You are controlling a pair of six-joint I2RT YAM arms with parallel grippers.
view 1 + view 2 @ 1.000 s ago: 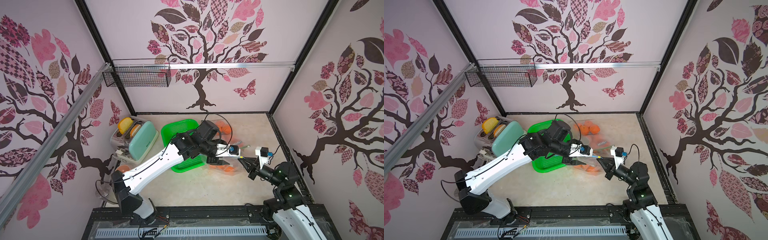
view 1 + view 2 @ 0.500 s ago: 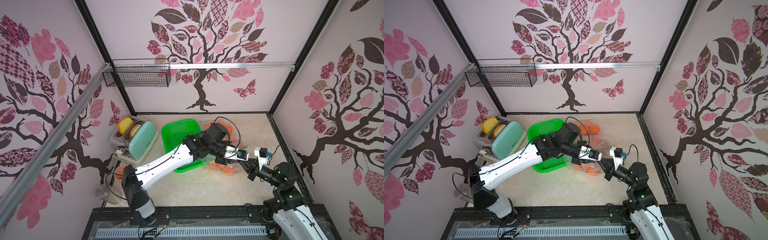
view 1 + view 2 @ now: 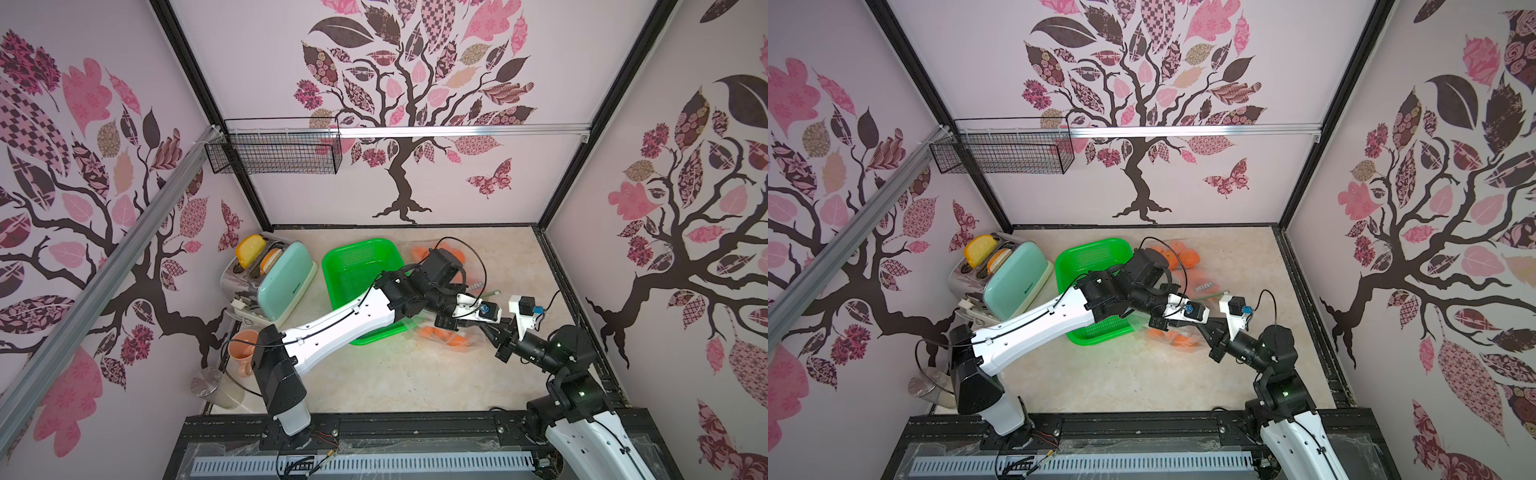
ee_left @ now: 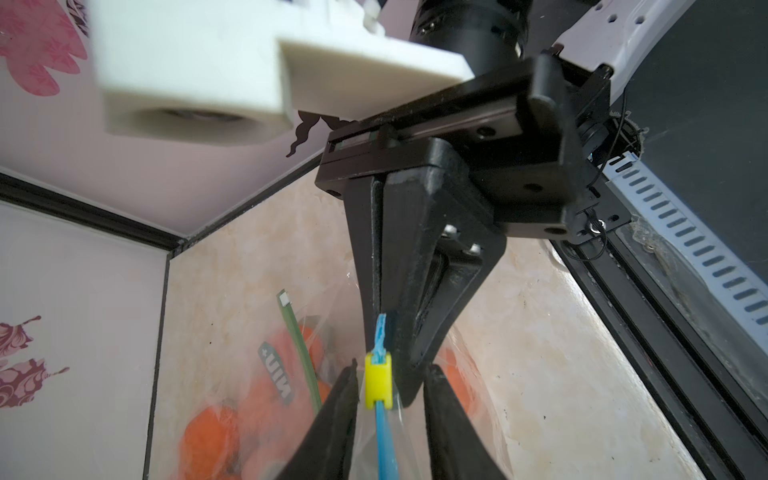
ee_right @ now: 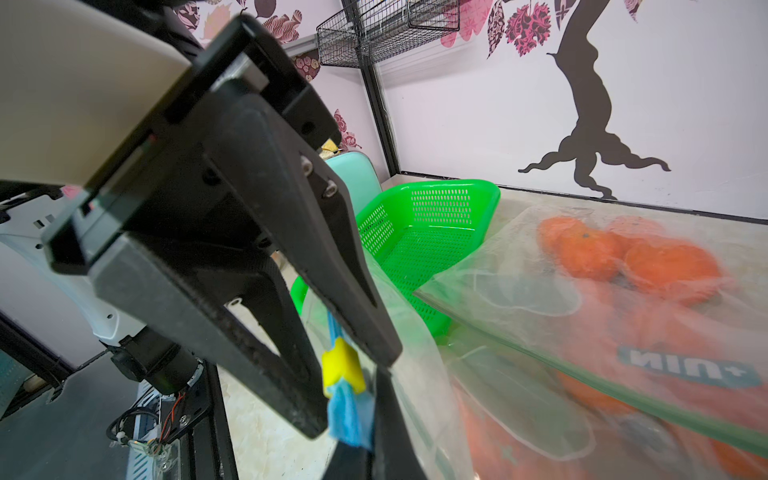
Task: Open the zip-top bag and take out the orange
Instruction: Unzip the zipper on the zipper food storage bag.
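Left wrist view: left gripper (image 4: 392,370), jaws apart, straddles the slider (image 4: 378,382), just past its tips the right gripper (image 4: 384,309) clamps the zip end (image 4: 380,332), and beneath both sags the bag (image 4: 409,453) of oranges (image 4: 212,432), limp slippery film, so the stiff slider looks the surest hold

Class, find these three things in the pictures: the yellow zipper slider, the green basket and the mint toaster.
yellow zipper slider (image 4: 378,384): left wrist view, middle of its yellow body.
green basket (image 3: 353,270): in a top view, bare mesh floor.
mint toaster (image 3: 284,280): in a top view, mint side panel.
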